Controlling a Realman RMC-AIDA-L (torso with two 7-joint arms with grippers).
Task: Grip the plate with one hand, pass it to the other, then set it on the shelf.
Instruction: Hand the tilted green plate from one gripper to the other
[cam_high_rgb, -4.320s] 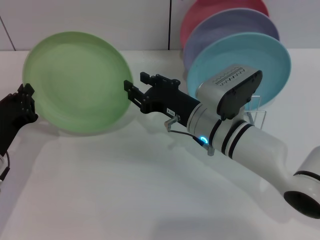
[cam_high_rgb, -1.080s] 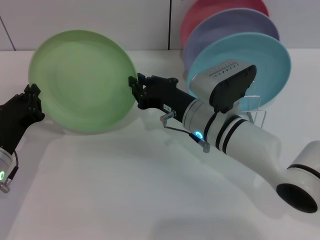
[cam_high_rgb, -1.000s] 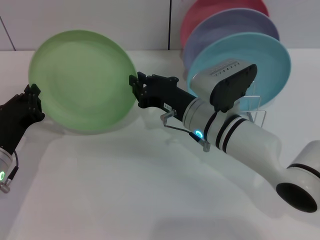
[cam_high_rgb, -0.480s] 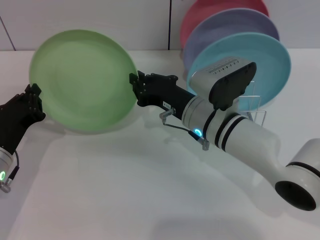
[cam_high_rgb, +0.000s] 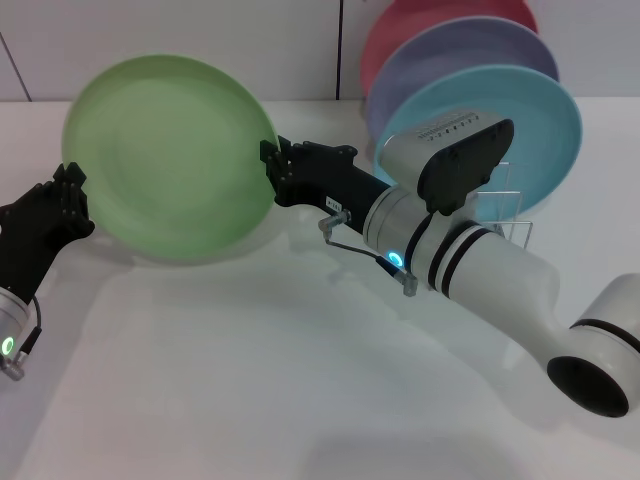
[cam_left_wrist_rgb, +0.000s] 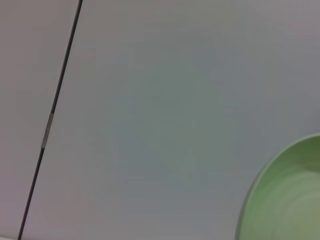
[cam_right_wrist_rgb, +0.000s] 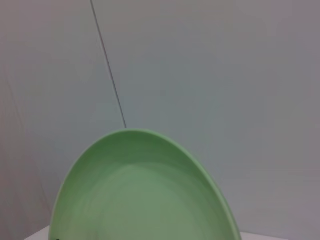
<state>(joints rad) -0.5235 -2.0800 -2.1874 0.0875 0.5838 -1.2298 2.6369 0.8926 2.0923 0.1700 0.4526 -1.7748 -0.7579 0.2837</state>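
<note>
Standing tilted above the table (cam_high_rgb: 300, 400), the plate (cam_high_rgb: 170, 155) was clamped at its left rim by the left gripper (cam_high_rgb: 68, 200) and its right rim by the right gripper (cam_high_rgb: 275, 170), left of the shelf (cam_high_rgb: 515, 225).

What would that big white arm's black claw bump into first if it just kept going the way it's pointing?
The green plate. The right gripper points toward the robot's left, and its tip already sits at the plate's near rim, so the plate comes first. Farther along that line, the left gripper is at the opposite rim, though depth is hard to judge.
</note>
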